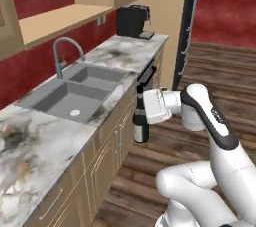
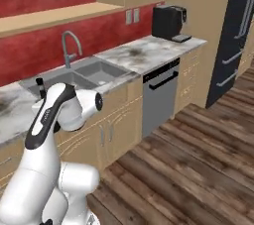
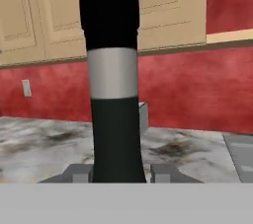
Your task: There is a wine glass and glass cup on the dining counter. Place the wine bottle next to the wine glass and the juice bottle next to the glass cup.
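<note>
My gripper is shut on the neck of the wine bottle, a slim dark bottle with a pale label. It hangs upright in the air just off the front edge of the marble worktop, beside the tan cabinets. In the hand view the wine bottle's neck, with its black cap and grey band, rises between the two fingertips of my gripper. The wine glass, the glass cup, the juice bottle and the dining counter are out of view.
A grey double sink with a curved faucet lies in the marble worktop. A black coffee machine stands at its far end. A dishwasher and a dark fridge line the wooden floor.
</note>
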Available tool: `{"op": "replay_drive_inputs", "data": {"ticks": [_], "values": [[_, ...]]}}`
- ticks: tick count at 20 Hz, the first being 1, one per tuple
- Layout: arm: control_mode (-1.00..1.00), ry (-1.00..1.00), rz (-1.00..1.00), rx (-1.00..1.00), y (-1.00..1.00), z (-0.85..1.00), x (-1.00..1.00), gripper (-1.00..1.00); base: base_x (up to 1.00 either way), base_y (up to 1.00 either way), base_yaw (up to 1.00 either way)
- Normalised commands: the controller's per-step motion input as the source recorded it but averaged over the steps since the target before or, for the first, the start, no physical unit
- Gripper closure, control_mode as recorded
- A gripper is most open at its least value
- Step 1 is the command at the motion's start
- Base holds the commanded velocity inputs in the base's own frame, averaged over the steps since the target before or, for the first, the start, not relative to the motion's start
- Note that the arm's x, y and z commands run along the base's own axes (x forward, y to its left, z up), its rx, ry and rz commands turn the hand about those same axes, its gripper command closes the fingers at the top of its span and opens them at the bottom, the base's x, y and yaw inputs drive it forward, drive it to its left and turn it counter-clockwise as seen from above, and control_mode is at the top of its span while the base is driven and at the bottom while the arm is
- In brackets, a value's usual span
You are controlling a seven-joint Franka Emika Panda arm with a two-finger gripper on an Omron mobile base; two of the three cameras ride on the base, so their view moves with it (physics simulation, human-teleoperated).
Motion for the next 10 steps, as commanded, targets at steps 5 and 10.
{"op": "replay_drive_inputs", "data": {"ticks": [5,10], "values": [[1.0,0.0,0.0,0.0,0.0,0.0,0.0,1.0,0.0,0.06,-0.98],[1.0,0.0,0.0,0.0,0.0,0.0,0.0,1.0,0.0,0.05,-0.99]]}}
